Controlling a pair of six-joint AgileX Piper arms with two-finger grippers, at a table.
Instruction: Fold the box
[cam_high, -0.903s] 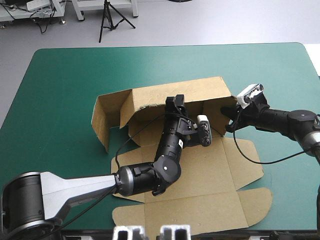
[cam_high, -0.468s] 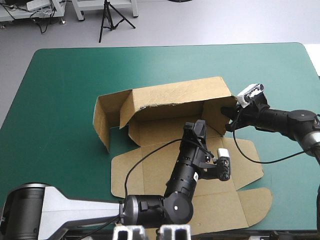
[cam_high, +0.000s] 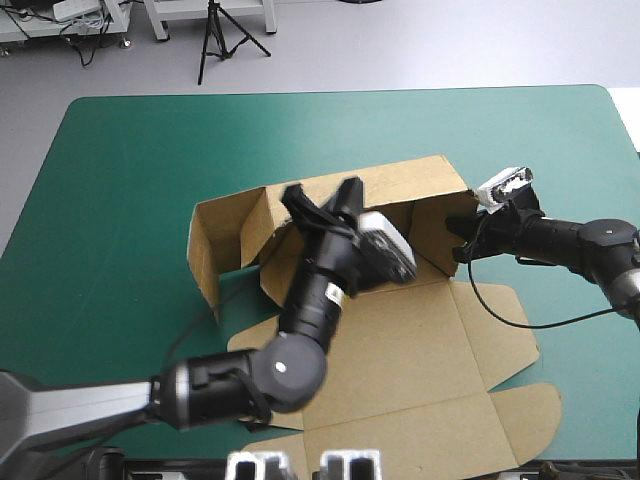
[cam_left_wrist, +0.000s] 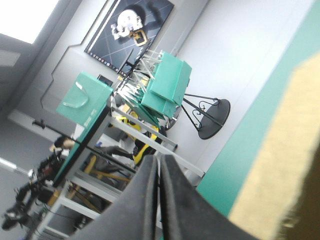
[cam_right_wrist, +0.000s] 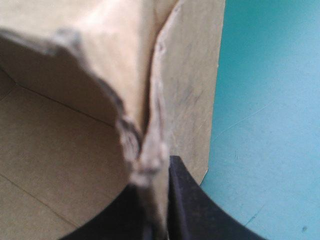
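The brown box (cam_high: 410, 335) lies on the teal-green cover with its back wall (cam_high: 400, 180) and left side flap (cam_high: 205, 245) raised, its lid panels flat toward the near edge. My right gripper (cam_high: 462, 233) is at the box's right corner, shut on the raised right wall (cam_right_wrist: 185, 75), which runs between its black fingers (cam_right_wrist: 185, 200). My left gripper (cam_high: 320, 205) is lifted above the box's middle, in front of the back wall, pointing up and away. Its fingers (cam_left_wrist: 172, 195) meet in one point with nothing between them, and the box's edge (cam_left_wrist: 280, 165) shows beside them.
Bare teal-green cover (cam_high: 120, 180) stretches left of the box and beyond it to the far edge. The box's front flaps (cam_high: 500, 430) reach close to the table's near edge. A narrow strip of cover (cam_high: 590, 380) lies right of the box.
The left arm drew back toward the near edge, then swung up over the box's middle while its fingers closed. The flat lid panels shifted slightly. The right gripper kept its hold.
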